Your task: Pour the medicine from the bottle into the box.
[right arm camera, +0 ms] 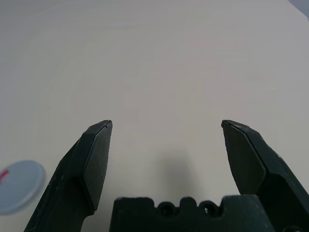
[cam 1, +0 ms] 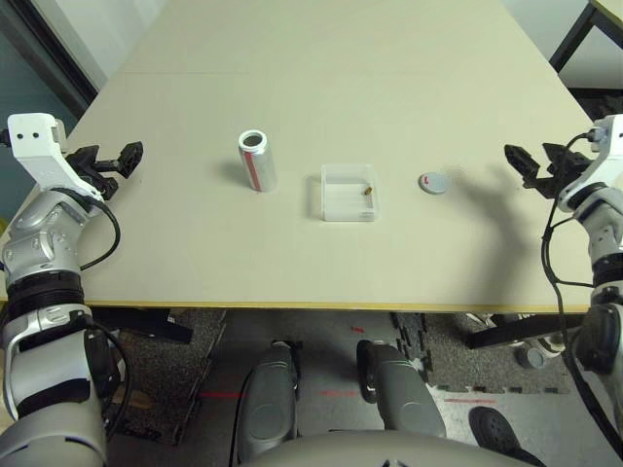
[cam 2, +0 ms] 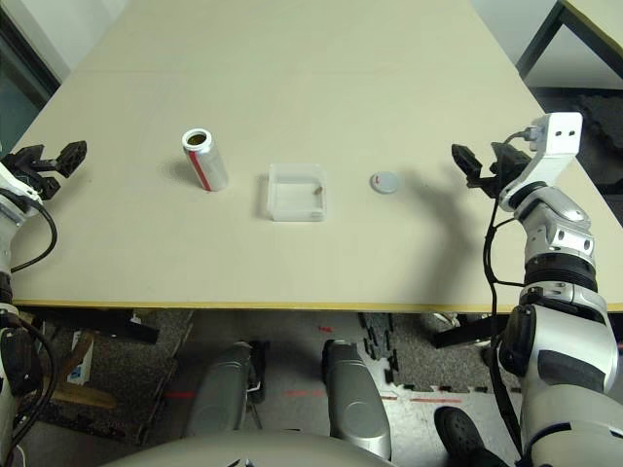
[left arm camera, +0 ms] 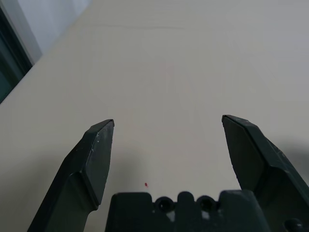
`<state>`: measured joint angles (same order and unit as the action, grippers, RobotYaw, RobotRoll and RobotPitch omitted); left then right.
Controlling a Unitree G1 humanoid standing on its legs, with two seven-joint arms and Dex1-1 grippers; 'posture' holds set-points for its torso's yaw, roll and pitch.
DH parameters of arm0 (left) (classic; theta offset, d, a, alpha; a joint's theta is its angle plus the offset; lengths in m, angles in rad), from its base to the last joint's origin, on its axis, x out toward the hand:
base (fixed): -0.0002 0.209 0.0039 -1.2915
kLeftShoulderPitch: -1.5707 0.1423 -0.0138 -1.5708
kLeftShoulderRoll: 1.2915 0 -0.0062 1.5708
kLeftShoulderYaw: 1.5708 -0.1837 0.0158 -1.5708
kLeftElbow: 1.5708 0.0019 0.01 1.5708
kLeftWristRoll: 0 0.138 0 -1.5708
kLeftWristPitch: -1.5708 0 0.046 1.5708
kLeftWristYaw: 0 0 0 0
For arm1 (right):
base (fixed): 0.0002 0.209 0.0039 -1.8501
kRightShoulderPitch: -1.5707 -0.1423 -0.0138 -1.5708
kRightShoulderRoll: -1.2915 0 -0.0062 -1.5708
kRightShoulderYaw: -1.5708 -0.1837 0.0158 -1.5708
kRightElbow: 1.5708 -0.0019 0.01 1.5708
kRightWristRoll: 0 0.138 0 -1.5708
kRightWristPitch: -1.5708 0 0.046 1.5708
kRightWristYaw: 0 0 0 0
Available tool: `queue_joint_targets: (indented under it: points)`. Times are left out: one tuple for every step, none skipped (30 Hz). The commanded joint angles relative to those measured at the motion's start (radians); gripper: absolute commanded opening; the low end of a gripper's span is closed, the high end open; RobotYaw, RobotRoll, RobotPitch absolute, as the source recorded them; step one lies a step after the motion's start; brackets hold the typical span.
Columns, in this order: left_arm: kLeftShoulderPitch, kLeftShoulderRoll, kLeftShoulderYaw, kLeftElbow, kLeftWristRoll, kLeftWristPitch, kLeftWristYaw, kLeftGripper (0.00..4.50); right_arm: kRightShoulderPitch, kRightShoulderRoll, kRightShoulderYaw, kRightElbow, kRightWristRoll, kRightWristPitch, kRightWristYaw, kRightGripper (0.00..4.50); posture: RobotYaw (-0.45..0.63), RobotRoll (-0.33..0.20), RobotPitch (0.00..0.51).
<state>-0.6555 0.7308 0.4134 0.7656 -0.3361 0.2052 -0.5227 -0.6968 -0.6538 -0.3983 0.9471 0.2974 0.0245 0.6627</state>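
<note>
Standing apart over the left side of the table (cam 1: 292, 263), the two fingers of the left gripper (left arm camera: 168, 119) are wide open, with nothing between them. The bottle (cam 1: 258, 167) lies to the right of this gripper, at about the same depth across the table, well apart from it. Its long axis is upright, its mouth open and facing up; the contents cannot be told. Of the two arms, the left is clearly the nearer to it, so any grasp of the bottle would fall to that arm, by a level reach to the right with the fingers on either side of the wall.

Farther right, just beyond a short gap, is the box (cam 1: 336, 210), open at the top. The pill (cam 1: 368, 191) lies inside it, toward the right wall. The cap (cam 1: 434, 183) lies flat on the table, right of the box and apart from it. Beyond it, at the right side, the right gripper (right arm camera: 167, 121) is likewise open and empty; the cap is to its left.

With the pill in the box and the bottle upright, the pour appears complete. The next move probably calls for no reach, only for both arms to remain clear.
</note>
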Motion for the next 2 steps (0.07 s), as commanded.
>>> queue_joint_targets:
  points:
    - [-0.009,0.036,-0.007,0.069,0.027,-0.031,-0.010,4.48,0.031,-0.003,-0.011,-0.015,0.011,-0.012,-0.009,4.50,-0.05,0.000,0.217]
    - [-0.012,0.039,-0.008,0.081,0.030,-0.037,-0.012,4.48,0.036,-0.002,-0.011,-0.018,0.012,-0.012,-0.010,4.50,-0.05,0.000,0.219]
